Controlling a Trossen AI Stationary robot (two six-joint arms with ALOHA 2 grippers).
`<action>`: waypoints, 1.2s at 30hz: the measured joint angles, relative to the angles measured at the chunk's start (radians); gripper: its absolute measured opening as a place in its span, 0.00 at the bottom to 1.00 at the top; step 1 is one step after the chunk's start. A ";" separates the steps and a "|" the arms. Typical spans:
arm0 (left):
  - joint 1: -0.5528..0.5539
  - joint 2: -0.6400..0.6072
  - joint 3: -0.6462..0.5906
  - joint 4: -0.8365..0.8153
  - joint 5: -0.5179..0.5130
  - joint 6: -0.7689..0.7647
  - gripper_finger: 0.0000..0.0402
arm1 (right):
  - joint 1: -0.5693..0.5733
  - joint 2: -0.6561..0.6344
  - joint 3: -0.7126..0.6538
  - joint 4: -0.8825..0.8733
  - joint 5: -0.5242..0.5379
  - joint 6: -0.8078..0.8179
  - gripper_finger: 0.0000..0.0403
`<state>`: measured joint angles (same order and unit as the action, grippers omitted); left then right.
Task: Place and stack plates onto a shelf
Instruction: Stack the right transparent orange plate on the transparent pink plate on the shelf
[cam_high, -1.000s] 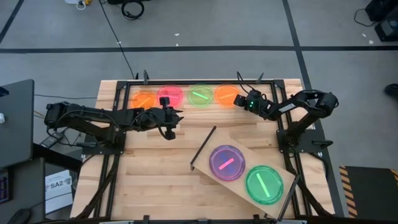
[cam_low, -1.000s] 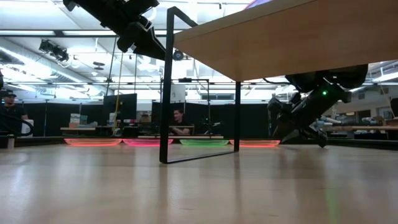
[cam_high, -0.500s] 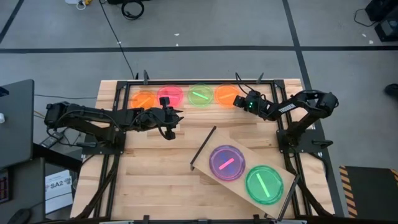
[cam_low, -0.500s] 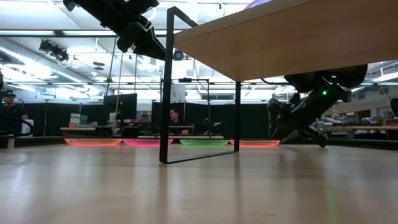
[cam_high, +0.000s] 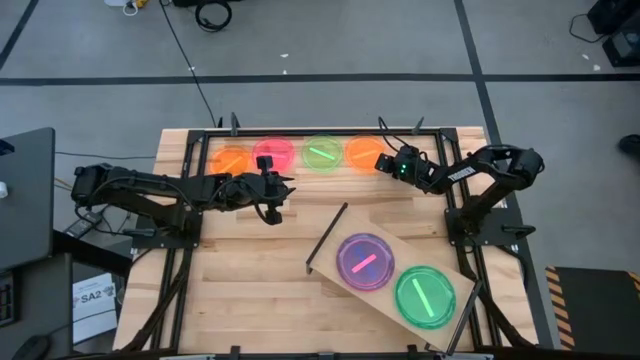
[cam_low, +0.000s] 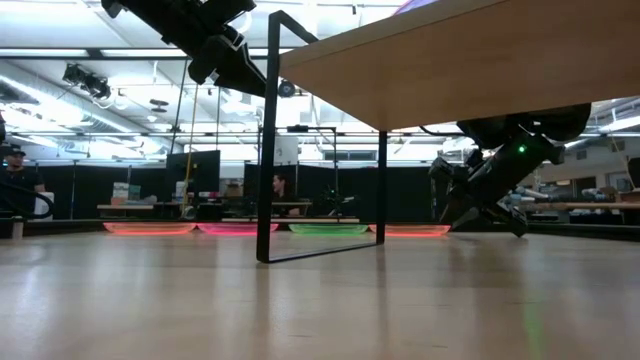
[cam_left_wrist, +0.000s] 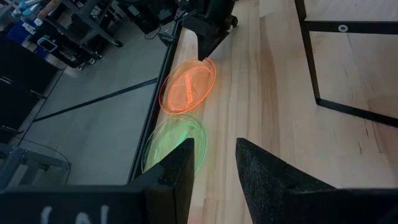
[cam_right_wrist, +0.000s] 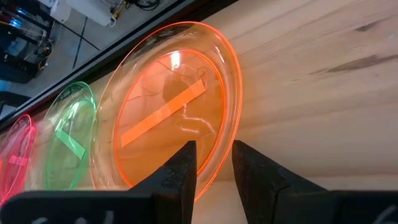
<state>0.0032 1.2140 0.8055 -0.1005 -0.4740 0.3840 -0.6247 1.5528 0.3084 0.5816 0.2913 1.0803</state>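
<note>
Four plates lie flat along the table's far edge: orange, pink, green and orange. The shelf stands at the near right and bears a purple plate and a green plate. My right gripper is low at the right-hand orange plate. It is open, one finger over the plate's inside and one outside its right rim. My left gripper is open and empty, raised near the pink plate.
The shelf's black legs stand mid-table, and its board overhangs the near right. Black frame rails run along the table's far edge behind the plates. A bare stretch of planks lies at the near left. People sit in the room beyond.
My right gripper has crept a little toward the table's left, closer onto the right-hand orange plate's rim. The plates have not moved.
</note>
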 joint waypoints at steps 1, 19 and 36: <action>0.000 0.000 0.000 0.000 0.000 0.000 0.31 | 0.000 0.000 0.000 0.000 0.000 0.000 0.26; 0.000 0.000 0.000 0.000 0.000 0.000 0.31 | -0.017 0.000 0.000 -0.002 0.001 0.001 0.07; 0.000 0.000 0.000 -0.001 0.000 0.000 0.31 | -0.020 0.000 0.000 -0.001 0.000 -0.008 0.01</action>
<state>0.0032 1.2140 0.8055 -0.1012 -0.4740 0.3843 -0.6448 1.5528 0.3080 0.5808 0.2912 1.0725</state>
